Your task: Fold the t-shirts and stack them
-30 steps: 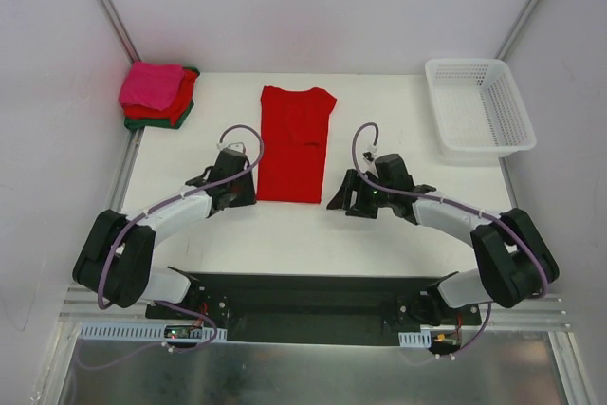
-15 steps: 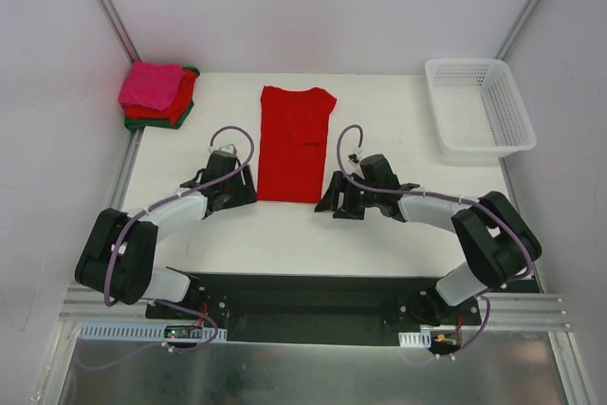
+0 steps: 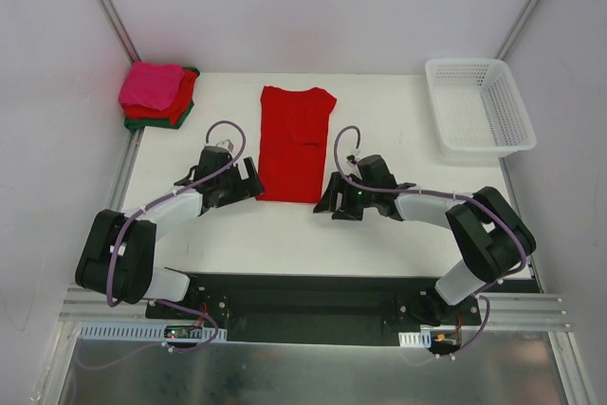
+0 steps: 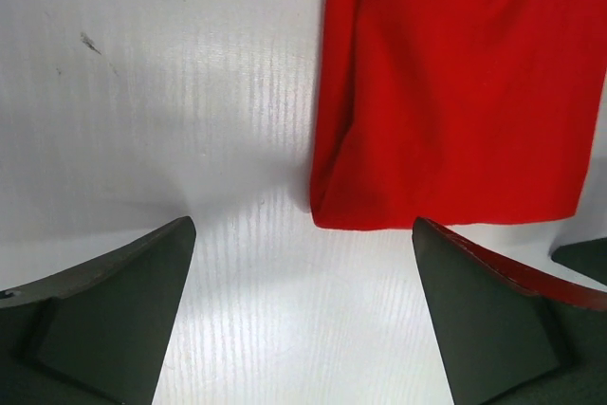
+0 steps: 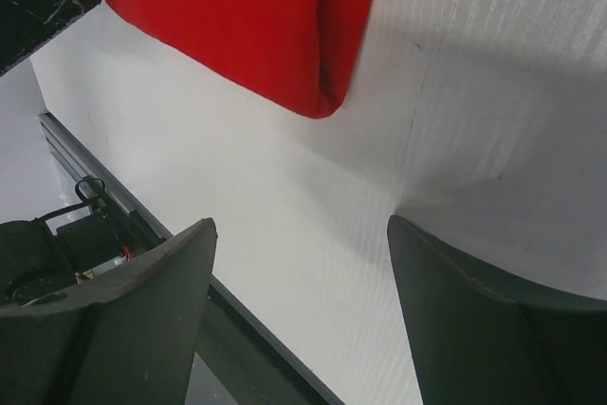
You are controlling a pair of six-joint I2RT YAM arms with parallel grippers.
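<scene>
While the left gripper (image 4: 303,225) and right gripper (image 5: 301,223) sit spread at the 7 and 5 o'clock corners of the bright red cloth t-shirt (image 3: 294,144), catching only 1 layer risks unfolding it.

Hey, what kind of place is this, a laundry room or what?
Probably a robot test cell, not a home: left arm and right arm bolted to a black base plate, a white table boxed in by plain white panels, a red t-shirt laid out for folding.
</scene>
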